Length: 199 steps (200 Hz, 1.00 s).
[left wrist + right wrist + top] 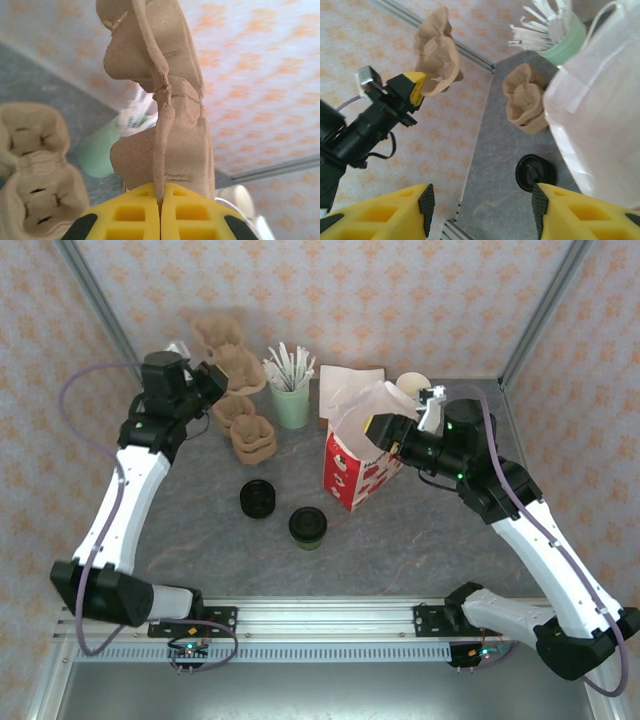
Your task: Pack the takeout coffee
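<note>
- While the left gripper (160,199) clamps a pulp cup carrier (160,100) aloft, probably for loading, the right gripper (481,200) hangs released beside the paper bag (600,110).
- Takeout coffee (307,527) stands lidded on the desk (420,540), ungrasped.

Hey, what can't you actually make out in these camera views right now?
Bag inside: top view, its own white walls hide it.
Green cup: left wrist view, blurred, partly behind the held carrier.
Bag again: right wrist view, the right edge cuts it off.
</note>
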{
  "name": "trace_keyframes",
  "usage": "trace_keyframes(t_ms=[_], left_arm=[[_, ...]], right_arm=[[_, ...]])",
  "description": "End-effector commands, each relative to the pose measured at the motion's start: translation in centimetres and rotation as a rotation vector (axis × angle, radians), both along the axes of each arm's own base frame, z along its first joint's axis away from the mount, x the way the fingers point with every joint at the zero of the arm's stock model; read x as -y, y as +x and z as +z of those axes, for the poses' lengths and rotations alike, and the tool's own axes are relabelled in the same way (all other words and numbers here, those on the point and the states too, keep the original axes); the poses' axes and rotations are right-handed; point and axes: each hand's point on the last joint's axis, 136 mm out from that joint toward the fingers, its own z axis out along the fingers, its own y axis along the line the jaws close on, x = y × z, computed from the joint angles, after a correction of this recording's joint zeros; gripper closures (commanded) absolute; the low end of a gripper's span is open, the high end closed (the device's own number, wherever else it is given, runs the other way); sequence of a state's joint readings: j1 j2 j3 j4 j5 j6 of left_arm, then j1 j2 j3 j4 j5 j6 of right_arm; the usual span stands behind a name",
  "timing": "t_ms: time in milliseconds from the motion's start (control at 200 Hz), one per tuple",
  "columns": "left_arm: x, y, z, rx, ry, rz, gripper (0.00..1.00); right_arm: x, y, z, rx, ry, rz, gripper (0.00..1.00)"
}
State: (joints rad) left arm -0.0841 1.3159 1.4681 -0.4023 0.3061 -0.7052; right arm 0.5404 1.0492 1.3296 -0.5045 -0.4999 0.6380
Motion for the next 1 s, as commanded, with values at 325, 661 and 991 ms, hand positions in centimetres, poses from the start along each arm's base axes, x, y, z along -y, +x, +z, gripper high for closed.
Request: trace_keyframes(t_ms=[325,661,991], left_arm=[[13.4,-11.8,9.1,0.287,0.013,-0.682,0.99],[15.8,-13.5,8.7,0.321,-0.085,-0.787,0.99],[16.3,-13.1,8.1,0.304,-0.085,-0.799,0.99]], right_arm=[[-6.4,-0.6,6.5,0.217,0.124,0.340,0.46],[-7.4,-2.4,7.6,0.325,0.157,0.407,0.47],[-7.0,-2.9,7.9,0.354,0.153,0.397,0.69]])
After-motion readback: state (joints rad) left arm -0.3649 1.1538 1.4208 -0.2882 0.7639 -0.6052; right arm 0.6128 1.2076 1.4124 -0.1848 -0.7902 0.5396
